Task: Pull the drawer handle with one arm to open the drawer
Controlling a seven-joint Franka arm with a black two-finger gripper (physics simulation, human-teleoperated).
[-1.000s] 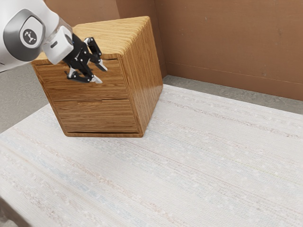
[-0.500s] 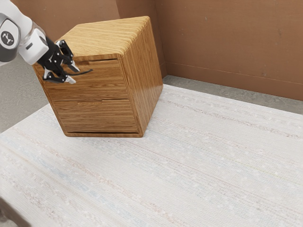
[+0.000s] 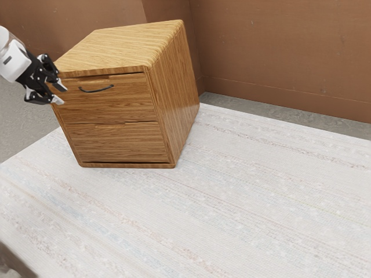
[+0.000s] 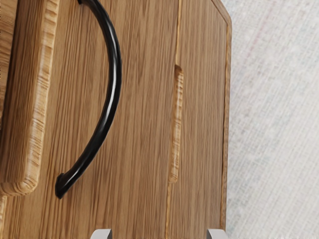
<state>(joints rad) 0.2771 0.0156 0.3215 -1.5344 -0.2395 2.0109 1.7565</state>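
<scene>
Cataloguing the handle: we find a black bowed bar on the top drawer of a wooden cabinet, its long axis level across the drawer front. The cabinet stands on a pale table. Our gripper hangs off the cabinet's front edge at the exterior view's left, fingers spread, holding nothing, apart from the handle. The wrist view adds one fixed end of the handle; the other end is cut off.
</scene>
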